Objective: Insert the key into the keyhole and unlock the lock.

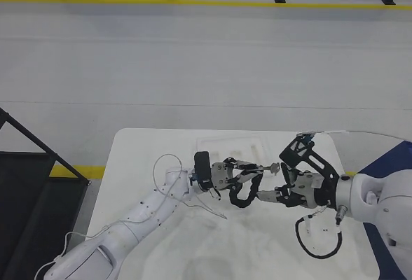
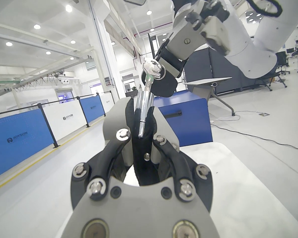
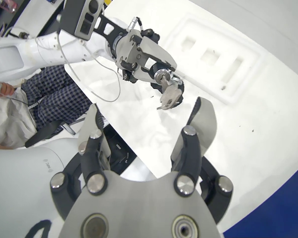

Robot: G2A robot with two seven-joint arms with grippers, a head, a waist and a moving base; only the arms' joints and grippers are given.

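Observation:
My left gripper [image 2: 142,115] is shut on a chrome cylinder lock [image 2: 144,107], held up above the white table [image 1: 143,161]. A silver key [image 2: 151,69] stands in the lock's end, with a second key hanging from it [image 3: 169,96]. From the right wrist view the lock's face [image 3: 161,75] points toward my right gripper [image 3: 149,115]. That gripper is open and a short way off the keys, touching neither. In the top view the left gripper [image 1: 253,178] and right gripper [image 1: 272,184] face each other over the table's middle.
A white foam tray [image 1: 244,148] with several rectangular recesses [image 3: 209,56] lies on the far side of the table, behind the grippers. A thin white cable [image 3: 106,75] loops from the left arm. The table's near part lies bare beneath both arms.

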